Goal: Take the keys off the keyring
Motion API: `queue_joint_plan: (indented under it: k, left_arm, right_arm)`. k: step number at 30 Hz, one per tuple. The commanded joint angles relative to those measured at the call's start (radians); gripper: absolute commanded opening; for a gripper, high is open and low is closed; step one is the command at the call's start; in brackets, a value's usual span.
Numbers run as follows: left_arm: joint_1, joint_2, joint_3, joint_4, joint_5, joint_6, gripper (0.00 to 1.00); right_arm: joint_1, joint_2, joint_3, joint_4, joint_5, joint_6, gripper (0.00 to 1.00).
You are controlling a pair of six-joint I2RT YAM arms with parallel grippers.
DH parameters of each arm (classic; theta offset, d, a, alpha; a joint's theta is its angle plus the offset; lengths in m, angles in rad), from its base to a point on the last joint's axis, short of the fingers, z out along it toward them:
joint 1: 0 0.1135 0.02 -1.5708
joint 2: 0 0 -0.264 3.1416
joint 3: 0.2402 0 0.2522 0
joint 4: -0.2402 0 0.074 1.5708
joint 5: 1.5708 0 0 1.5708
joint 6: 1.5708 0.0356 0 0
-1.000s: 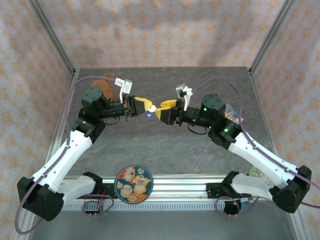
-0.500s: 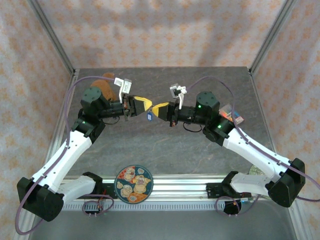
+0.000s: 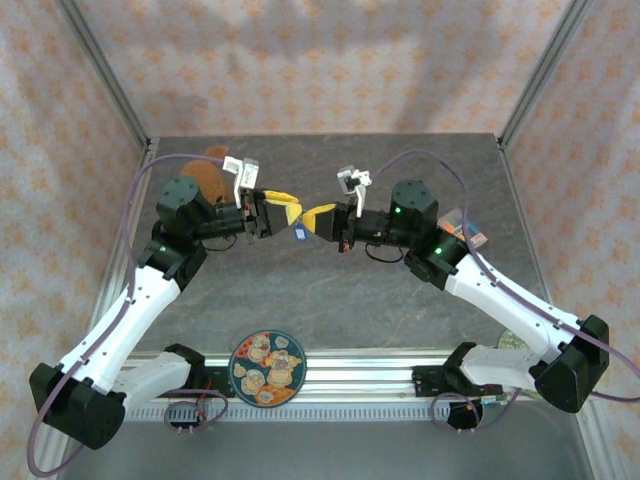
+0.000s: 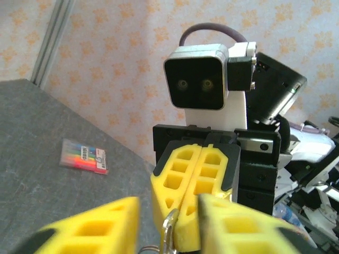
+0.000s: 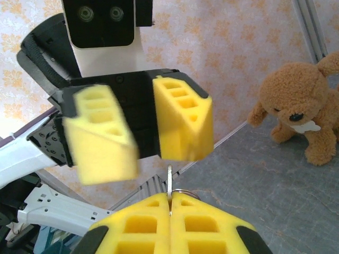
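Keys, right wrist view: a thin silvery sliver is seen edge-on, standing out of the seam between the yellow pads of the right gripper, which are pressed flat together on it. A fine wire keyring is looped just beside the sliver at the same seam. Directly opposite, the left gripper is presented with its two yellow fingers held apart by a clear gap, one of them blurred. A brown teddy bear is seated on the grey table at the right.

Left wrist view: the left gripper's own fingers are spread at the bottom edge. The closed right fingers are set between them, with a pale metal loop at their lower tip; key or ring cannot be told. A flat coloured pack is laid on the table at the left.

Top external view: both arms are raised, tips facing, above the middle of the table. The keys are too small to be made out; a small blue tag is hung beneath the meeting point. A round patterned plate is placed at the near edge between the arm bases.
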Motion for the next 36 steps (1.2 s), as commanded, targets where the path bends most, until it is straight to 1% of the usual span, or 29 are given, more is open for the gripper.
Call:
queue_joint_plan:
  k: [1,3,4,5,6,7,9,12,16,22,26,29,33,36]
  left_arm:
    - [0.02,-0.095,-0.056,0.021,-0.107,0.051,0.55]
    - [0.019,-0.156,-0.142,0.127,-0.161,0.056,0.63]
    - [0.018,-0.194,-0.2,0.201,-0.201,0.051,0.7]
    - [0.017,-0.226,-0.25,0.264,-0.236,0.047,0.75]
    - [0.014,-0.256,-0.302,0.336,-0.265,0.047,0.78]
    - [0.009,-0.276,-0.338,0.376,-0.29,0.058,0.79]
    - [-0.011,-0.298,-0.367,0.371,-0.33,0.112,0.79]
    - [-0.077,-0.312,-0.389,0.345,-0.407,0.226,0.8]
    - [-0.177,-0.285,-0.359,0.283,-0.495,0.372,0.83]
    - [-0.236,-0.235,-0.336,0.308,-0.585,0.471,0.86]
    - [-0.286,-0.212,-0.312,0.301,-0.674,0.573,0.84]
    - [-0.343,-0.19,-0.298,0.305,-0.774,0.67,0.82]
    - [-0.377,-0.147,-0.285,0.355,-0.812,0.727,0.81]
    - [-0.393,-0.12,-0.271,0.381,-0.842,0.764,0.79]
  right_arm:
    - [-0.002,-0.02,0.044,-0.018,0.022,-0.021,0.0]
    - [-0.003,-0.023,0.051,-0.017,0.017,-0.006,0.0]
    - [-0.002,-0.021,0.058,-0.021,0.018,0.004,0.0]
    - [-0.003,-0.02,0.065,-0.026,0.017,0.011,0.0]
    - [-0.004,-0.019,0.073,-0.031,0.017,0.02,0.0]
    - [-0.002,-0.017,0.08,-0.032,0.015,0.032,0.0]
    - [-0.003,-0.014,0.087,-0.028,0.009,0.053,0.0]
    - [-0.002,-0.006,0.097,-0.024,-0.008,0.077,0.0]
    - [-0.002,-0.003,0.101,-0.031,-0.01,0.089,0.0]
    - [-0.003,0.004,0.102,-0.008,-0.029,0.118,0.0]
    - [-0.002,0.004,0.098,0.006,-0.037,0.134,0.0]
    - [-0.002,0.005,0.088,0.029,-0.04,0.151,0.0]
    - [-0.001,0.008,0.087,0.043,-0.044,0.164,0.0]
    - [0.001,0.008,0.088,0.05,-0.05,0.168,0.0]
